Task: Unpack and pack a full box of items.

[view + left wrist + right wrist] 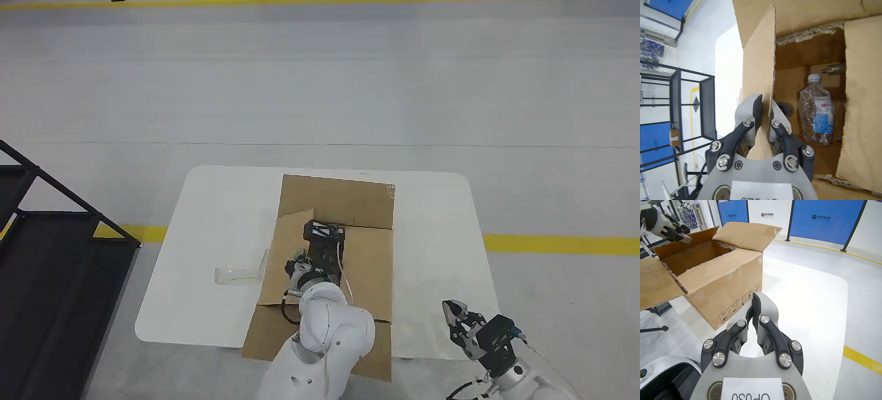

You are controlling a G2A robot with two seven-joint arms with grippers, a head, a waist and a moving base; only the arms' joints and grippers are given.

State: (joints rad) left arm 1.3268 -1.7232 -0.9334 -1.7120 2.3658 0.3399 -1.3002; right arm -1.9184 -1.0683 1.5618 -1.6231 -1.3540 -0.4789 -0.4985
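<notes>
We find the cardboard box (340,200) (721,281) (791,55) standing open at the middle of the white table (220,210) (810,294), its flaps turned outward on the far and near sides. The left gripper (766,106) (300,268) (684,238) sits at the box's left side, and its fingers (758,109) are pinched onto the torn edge of the left flap (757,62) (290,232), one pad on each face of the cardboard; the flap stands roughly upright. Inside the box we note a clear plastic bottle (815,115) with a white cap lying on the floor. A metal fitting (833,68) is just beyond its cap and partly hidden by the right flap. A dark cylindrical item (785,108) lies beside the bottle, mostly hidden behind a finger; we cannot tell what it is. On the table, left of the box and apart from it, lies a clear item (238,272) too small to identify. The right gripper (754,308) (458,312) hangs over the table's near right corner, well apart from the box, its pads pressed together with nothing between them. A black rack (50,280) (687,106) stands off the table's left side.
</notes>
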